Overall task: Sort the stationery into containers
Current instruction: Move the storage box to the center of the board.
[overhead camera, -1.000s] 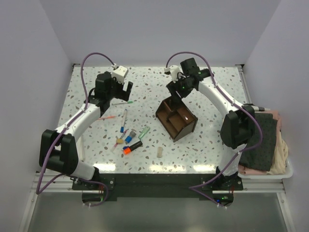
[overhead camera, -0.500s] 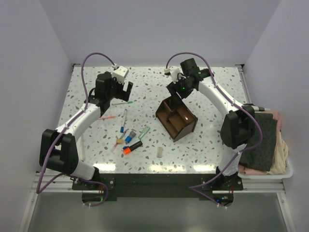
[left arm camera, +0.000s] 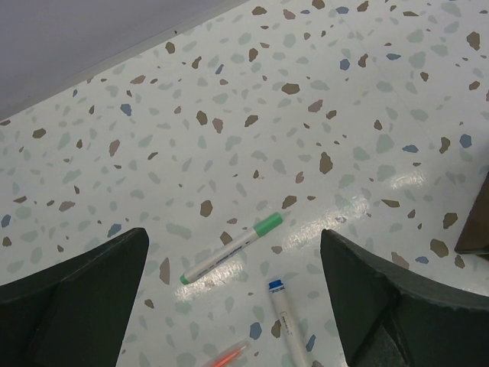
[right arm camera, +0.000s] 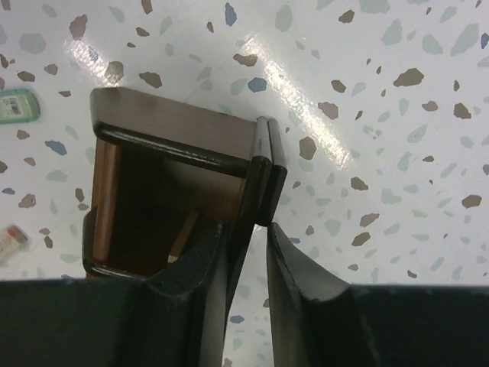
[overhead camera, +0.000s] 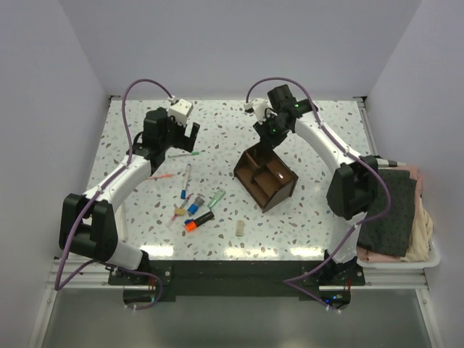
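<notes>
Glossy speckled table (overhead camera: pixel 326 210), smooth dark-varnished wooden organizer (overhead camera: pixel 276 197), plastic pen (left arm camera: pixel 231 248).

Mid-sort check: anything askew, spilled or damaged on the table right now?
The wooden organizer box sits askew, turned diagonally, with the right gripper closed on its far wall. The stationery lies loose to its left, unsorted. Nothing looks spilled or broken.
</notes>
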Tool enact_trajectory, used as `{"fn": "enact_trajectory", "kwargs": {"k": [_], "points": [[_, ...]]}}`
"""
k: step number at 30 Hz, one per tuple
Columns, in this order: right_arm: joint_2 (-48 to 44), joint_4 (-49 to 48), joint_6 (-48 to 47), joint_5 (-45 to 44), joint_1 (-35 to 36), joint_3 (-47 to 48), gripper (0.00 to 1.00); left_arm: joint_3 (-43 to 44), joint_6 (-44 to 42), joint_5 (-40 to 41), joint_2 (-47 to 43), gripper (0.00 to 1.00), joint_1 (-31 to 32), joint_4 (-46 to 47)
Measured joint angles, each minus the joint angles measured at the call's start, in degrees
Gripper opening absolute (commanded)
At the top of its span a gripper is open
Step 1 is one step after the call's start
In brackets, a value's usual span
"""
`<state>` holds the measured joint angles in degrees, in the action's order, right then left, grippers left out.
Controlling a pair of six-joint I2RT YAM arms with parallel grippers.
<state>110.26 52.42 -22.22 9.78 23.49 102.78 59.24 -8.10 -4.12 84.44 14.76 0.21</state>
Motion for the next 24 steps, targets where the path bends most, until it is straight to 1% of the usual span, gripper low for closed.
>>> {"fn": "enact_trajectory", "kwargs": {"k": [3, 8, 10, 11, 15, 20, 24], "points": [[3.2, 2.5, -2.2, -0.1, 0.3, 5.0, 0.1, 0.0, 0.0, 0.0, 0.0, 1.0, 0.0, 0.0], [7.2, 4.2, -9.4, 0.0, 0.6, 10.7, 0.08, 0.0, 0.0, 0.3, 0.1, 0.99, 0.0, 0.0], [9.5, 5.3, -11.8, 0.1, 0.7, 14.1, 0.07, 0.0, 0.0, 0.5, 0.1, 0.99, 0.0, -0.1], [11.5, 5.8, -13.9, 0.2, 0.7, 17.2, 0.07, 0.0, 0.0, 0.7, 0.1, 0.99, 0.0, -0.1], [16.2, 5.4, -20.5, 0.4, 1.0, 23.7, 0.06, 0.0, -0.1, 1.8, 0.1, 0.99, 0.0, -0.4], [20.3, 2.7, -29.8, 1.7, 1.6, 28.6, 0.03, 0.0, -0.1, 3.5, 0.1, 0.99, -0.3, -0.9], [25.1, 0.8, -36.2, 2.3, 2.1, 35.1, 0.0, 0.0, -0.1, 4.9, -0.2, 0.99, -1.5, -2.4]]}}
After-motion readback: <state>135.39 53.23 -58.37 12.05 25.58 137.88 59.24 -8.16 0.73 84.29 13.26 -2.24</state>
